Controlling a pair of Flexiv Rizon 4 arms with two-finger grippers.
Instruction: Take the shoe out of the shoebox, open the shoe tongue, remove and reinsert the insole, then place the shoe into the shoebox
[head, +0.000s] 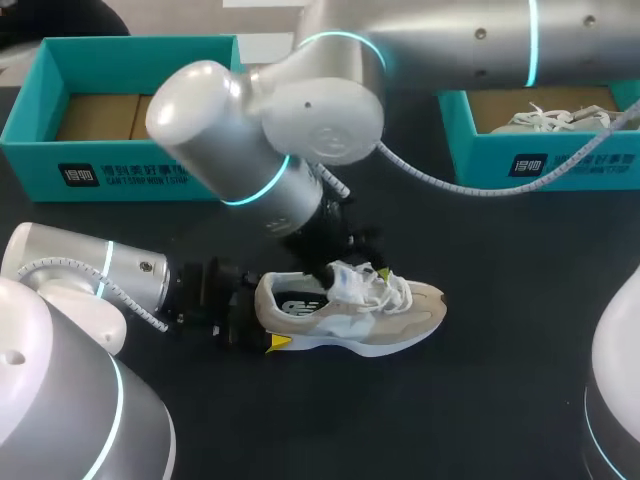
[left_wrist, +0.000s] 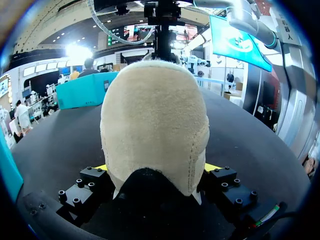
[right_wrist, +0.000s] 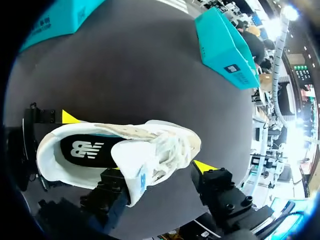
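- One teal shoebox (head: 120, 165) stands at the far left of the black counter (head: 480, 400).
- Your left fingers (left_wrist: 156, 170) pinch the heel of the shoe from both sides.
- The shoe (head: 350, 310) stands on its sole in the middle of the counter, outside both boxes, with its toe to the right.
- Your right fingers (right_wrist: 160, 170) are spread above the laces, and the tongue (right_wrist: 136, 175) leans against one of them.
- A second shoebox (head: 545, 160) at the far right holds another shoe (head: 550, 118).

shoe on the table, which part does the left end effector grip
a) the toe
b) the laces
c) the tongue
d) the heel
D: the left end effector has its fingers on both sides of the heel of the shoe, whose toe points away from it.
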